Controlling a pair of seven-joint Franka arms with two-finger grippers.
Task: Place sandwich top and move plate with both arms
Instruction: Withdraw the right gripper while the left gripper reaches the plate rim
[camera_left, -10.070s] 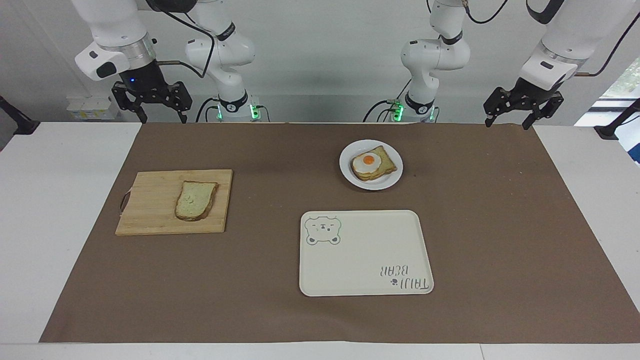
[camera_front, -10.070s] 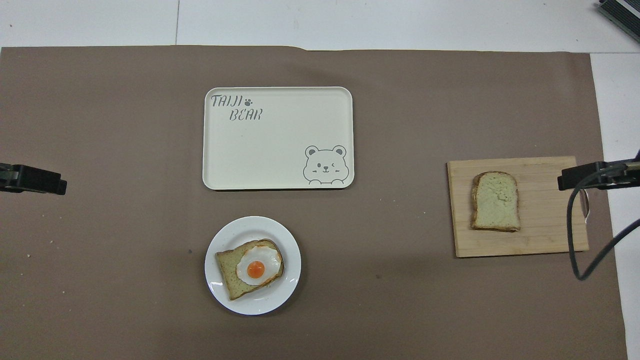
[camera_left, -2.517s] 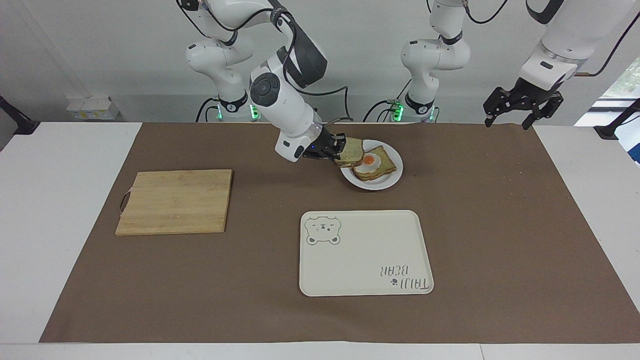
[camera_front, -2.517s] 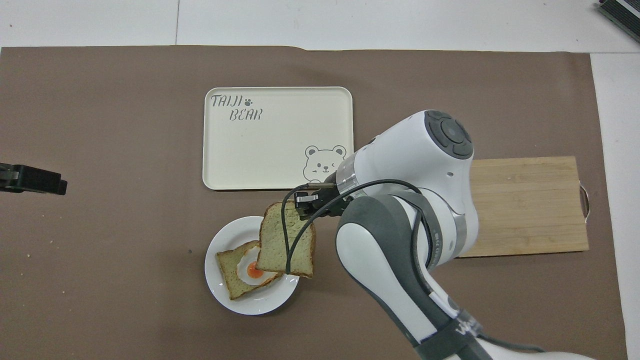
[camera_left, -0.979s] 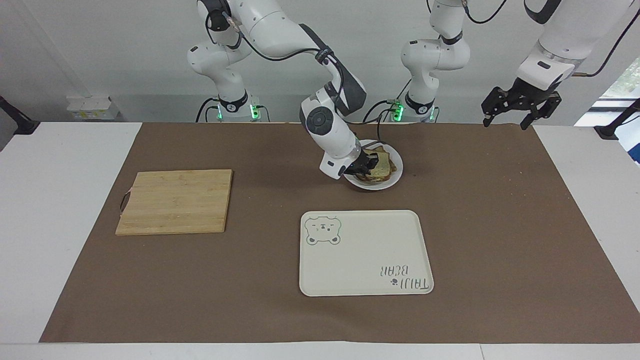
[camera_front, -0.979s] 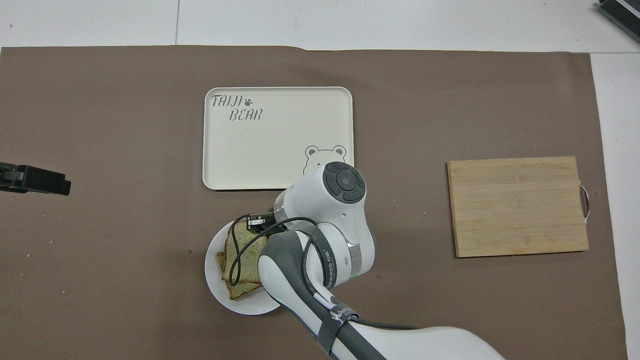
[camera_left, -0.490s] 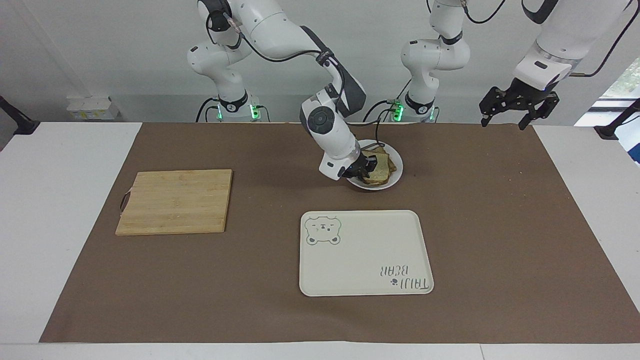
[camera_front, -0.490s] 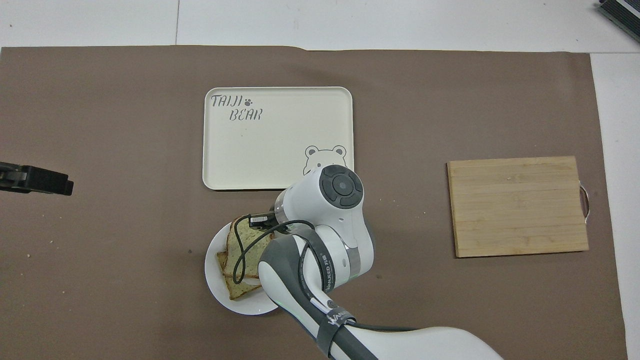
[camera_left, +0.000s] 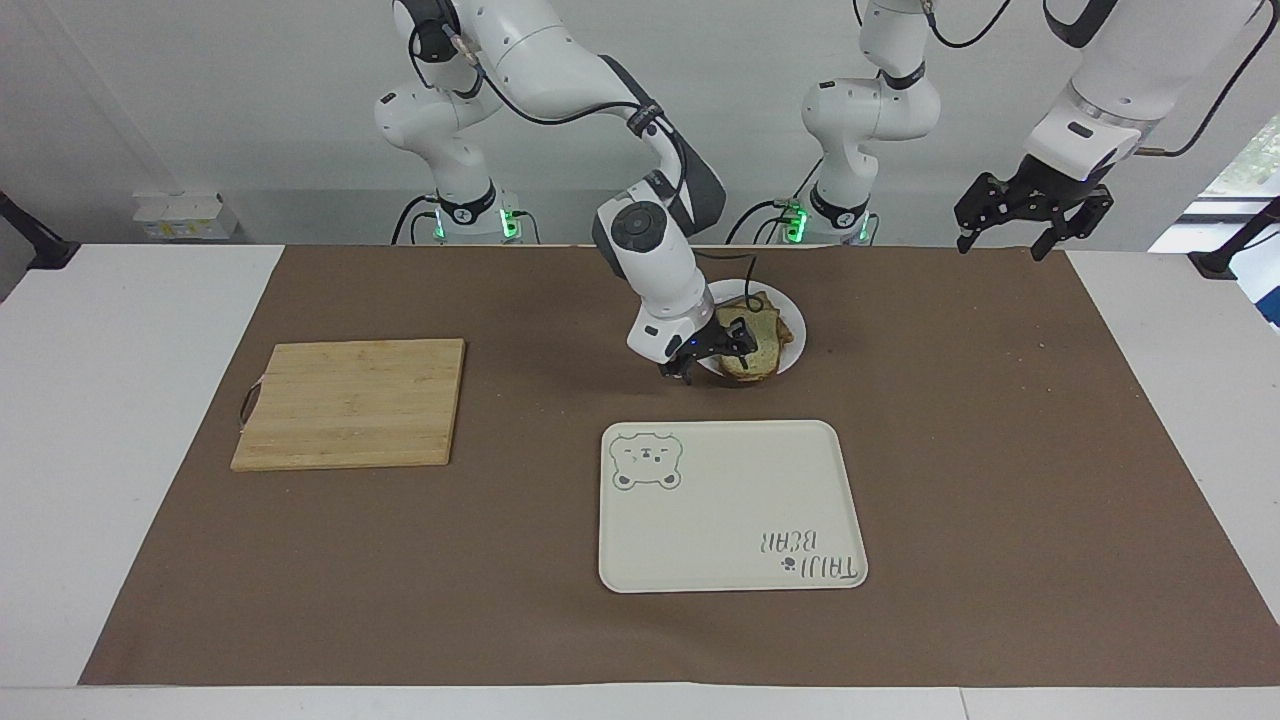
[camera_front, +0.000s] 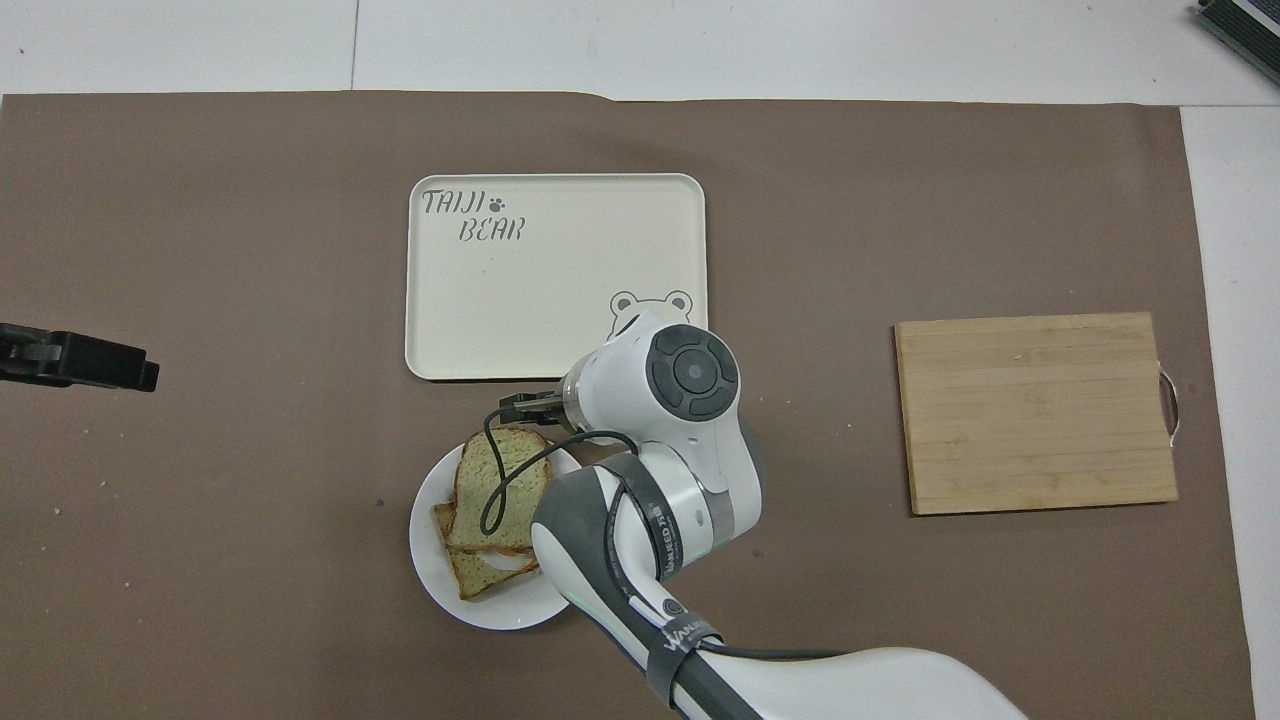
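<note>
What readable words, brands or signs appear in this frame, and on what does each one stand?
"TAIJI BEAR", with a paw print: printed on the cream tray, in the corner away from its bear drawing.
White lettering on the black strap of the right arm: too small to read.
No other text shows.

The sandwich top (camera_front: 492, 488) hides the egg slice beneath it, the right arm (camera_front: 650, 480) covers part of the plate (camera_front: 430, 575), and the left tool (camera_front: 80, 360) is cut off at the overhead view's edge.
</note>
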